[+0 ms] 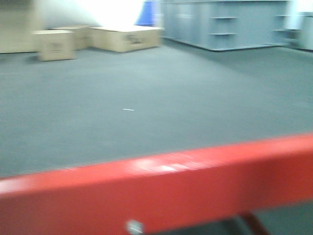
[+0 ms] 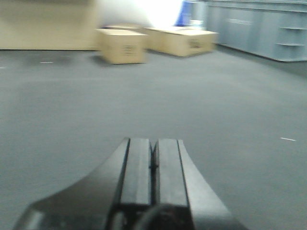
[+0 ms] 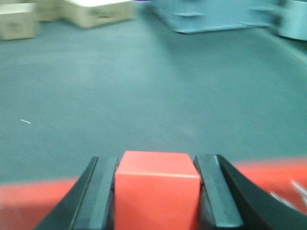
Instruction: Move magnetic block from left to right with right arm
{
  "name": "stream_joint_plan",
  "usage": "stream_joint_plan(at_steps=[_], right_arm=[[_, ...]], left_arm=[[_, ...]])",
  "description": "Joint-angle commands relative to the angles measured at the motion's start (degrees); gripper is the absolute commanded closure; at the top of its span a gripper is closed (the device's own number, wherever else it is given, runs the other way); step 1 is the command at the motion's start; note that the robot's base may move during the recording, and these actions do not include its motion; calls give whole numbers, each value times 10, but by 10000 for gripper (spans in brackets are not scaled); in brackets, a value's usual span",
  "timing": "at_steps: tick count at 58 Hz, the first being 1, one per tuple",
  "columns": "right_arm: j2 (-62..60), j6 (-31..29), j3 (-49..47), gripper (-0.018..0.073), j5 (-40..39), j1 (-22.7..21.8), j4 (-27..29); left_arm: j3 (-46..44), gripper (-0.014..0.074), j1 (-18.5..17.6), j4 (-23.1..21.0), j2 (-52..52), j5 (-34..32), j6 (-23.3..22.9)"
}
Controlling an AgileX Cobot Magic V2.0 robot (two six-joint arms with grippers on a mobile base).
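Observation:
In the right wrist view the magnetic block (image 3: 157,191), a plain bright-red cube, sits between the two dark fingers of my right gripper (image 3: 157,165), which is shut on it; both pads press its sides. Behind it runs a blurred red bar (image 3: 268,177). In the left wrist view my left gripper (image 2: 153,143) is shut with its two pads together and nothing between them, held over grey floor. Neither gripper nor the block shows in the front view.
A wide red bar (image 1: 161,191) crosses the bottom of the front view. Grey carpet floor (image 1: 146,107) stretches ahead. Tan cardboard boxes (image 1: 56,44) (image 1: 127,38) stand at the far left, pale blue shelving (image 1: 225,24) at the far right.

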Motion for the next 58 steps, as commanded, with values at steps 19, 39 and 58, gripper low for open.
stream_joint_plan(at_steps=[19,39,58], right_arm=[[11,-5,-17,378,-52,-1,-11],[11,-5,-17,378,-52,-1,-11],[11,-5,-17,378,-52,-1,-11]], left_arm=[[4,722,-2,-3,-1,-48,-3],[4,722,-2,-3,-1,-48,-3],[4,722,-2,-3,-1,-48,-3]])
